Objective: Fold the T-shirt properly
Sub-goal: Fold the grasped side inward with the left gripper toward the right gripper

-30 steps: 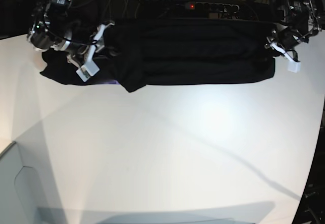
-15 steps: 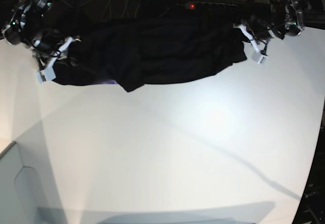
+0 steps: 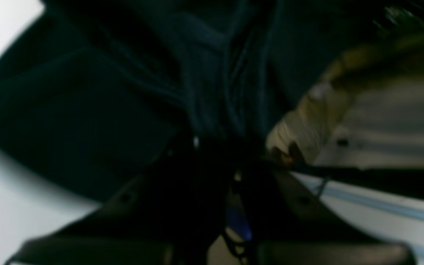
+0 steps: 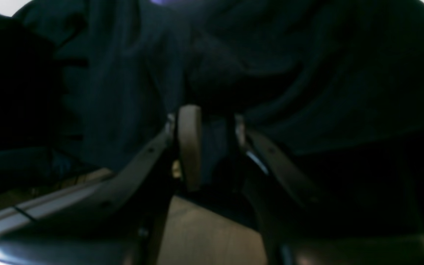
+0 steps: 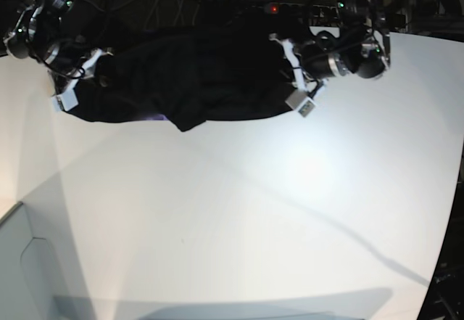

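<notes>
- Left gripper (image 5: 299,93): fingers (image 5: 304,105) pressed together on a bunched fold of the large plain black cotton T-shirt (image 5: 196,80) at its end nearer that arm; the left wrist view confirms dark fabric (image 3: 87,110) gathered right at the finger roots.
- Right gripper (image 5: 72,88): fingers (image 4: 189,143) stand narrowly apart with nothing held, the black cloth lying beyond them, as seen in the right wrist view; gripper sits at the shirt's opposite end.
- T-shirt lies crumpled along the far edge of the white table (image 5: 239,218), spread between the two grippers, its near hem sagging to a point at mid-span.
- Open room: the whole near and middle table surface is bare white; the far edge is crowded by cables and a dark power strip with a red light (image 5: 274,8).
- Base view alone shows both arms and the shirt's full outline; a purplish patch (image 4: 168,2) appears at the top of the right wrist view. Both wrist views are blurred and dark.
</notes>
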Robot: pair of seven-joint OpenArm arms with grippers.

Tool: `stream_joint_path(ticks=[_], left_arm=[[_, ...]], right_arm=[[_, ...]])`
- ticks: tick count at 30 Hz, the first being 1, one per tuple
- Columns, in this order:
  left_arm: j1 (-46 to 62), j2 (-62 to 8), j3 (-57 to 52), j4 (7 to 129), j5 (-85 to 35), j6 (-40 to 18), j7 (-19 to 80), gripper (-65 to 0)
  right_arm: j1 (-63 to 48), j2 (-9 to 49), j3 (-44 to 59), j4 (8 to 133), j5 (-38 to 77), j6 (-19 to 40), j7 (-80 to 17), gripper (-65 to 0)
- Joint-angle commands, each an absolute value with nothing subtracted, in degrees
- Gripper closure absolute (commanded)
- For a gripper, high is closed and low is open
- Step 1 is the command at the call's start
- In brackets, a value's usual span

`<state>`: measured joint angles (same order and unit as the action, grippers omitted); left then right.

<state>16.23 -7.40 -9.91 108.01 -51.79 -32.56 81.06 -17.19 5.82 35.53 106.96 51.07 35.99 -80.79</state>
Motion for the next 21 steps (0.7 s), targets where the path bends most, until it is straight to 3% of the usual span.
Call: stream_joint_path(ticks=[1,10,21], left_arm=[[14.37,-6.37,-8.57,109.05,-52.97,-32.31,80.00,-0.1],[4.44,-0.66,-2.42,97.54,-52.70,-32.22,80.00,0.0],[-2.68,-2.15,8.92,86.90,-52.70,-32.22,75.47,-0.2]], right_arm=[[-17.19,6.37,35.74,107.82,52.18,34.95,-80.00,-13.5],[-16.92,6.29,35.74,107.91,52.18,34.95,-80.00,-13.5],[-16.66,6.29,35.56,107.91,52.18,34.86,-80.00,-13.5]])
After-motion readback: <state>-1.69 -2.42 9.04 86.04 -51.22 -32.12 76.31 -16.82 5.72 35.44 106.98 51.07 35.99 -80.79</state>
